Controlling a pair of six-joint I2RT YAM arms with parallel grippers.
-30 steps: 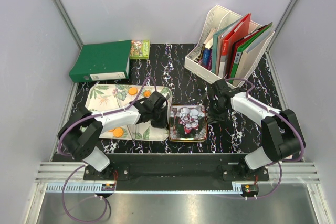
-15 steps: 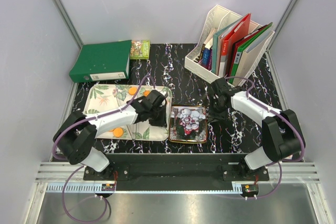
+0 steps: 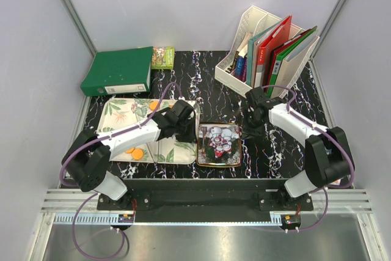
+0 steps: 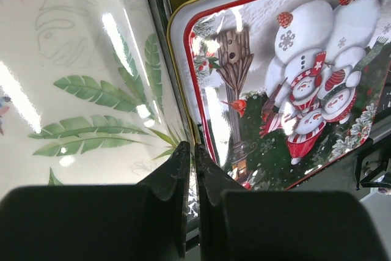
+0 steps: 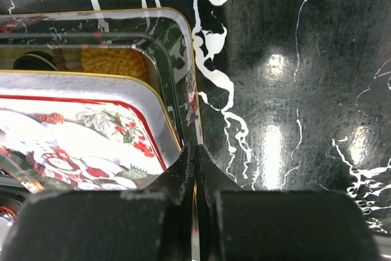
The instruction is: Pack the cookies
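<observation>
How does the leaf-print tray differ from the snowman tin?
The leaf-print tray is larger, open, with orange cookies loose on it; the snowman tin is smaller and mostly lidded. The tray is pale with green leaves; the tin red-bordered, gold-rimmed. Both lie flat on the table.

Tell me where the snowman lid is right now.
In the top view the snowman lid lies at the near middle of the table, right beside the leaf-print tray. It sits askew on its tin, leaving one end uncovered.

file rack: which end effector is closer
Right. The right end effector is in front of the white file rack, beside the snowman tin; the left end effector is beyond the tin, over the floral tray.
</observation>
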